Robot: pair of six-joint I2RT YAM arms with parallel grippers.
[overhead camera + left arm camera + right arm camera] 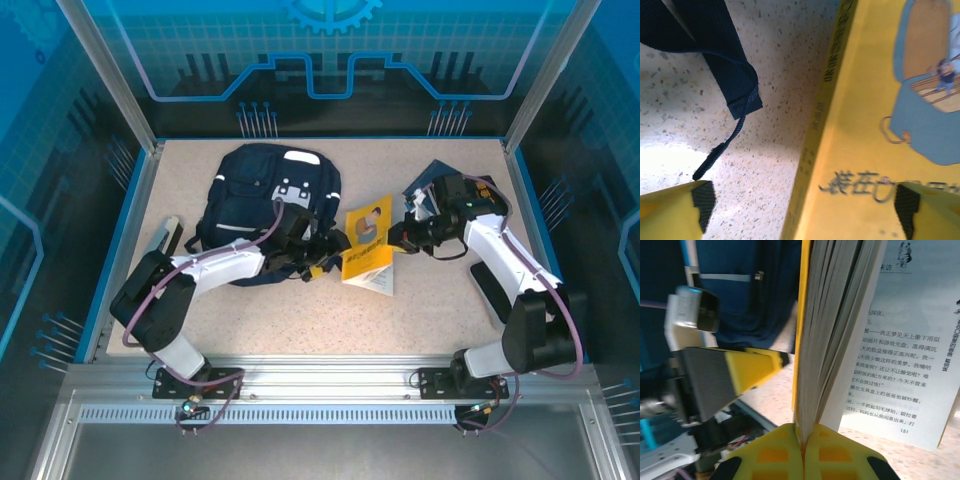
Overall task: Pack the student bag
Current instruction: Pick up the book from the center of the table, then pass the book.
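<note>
The student bag, navy with white patches, lies flat at the back left of the table; its blue fabric shows at the upper left of the right wrist view. A yellow book is held up just right of it. My right gripper is shut on the book's cover and a wad of pages, which stand on edge from the jaws, while a printed page falls open to the right. My left gripper is open, straddling the book's spine above the table. A dark bag strap lies at the upper left.
A dark blue booklet lies behind the right arm. A black flat object rests near the right wall and a pale object near the left wall. Blue walls ring the speckled table.
</note>
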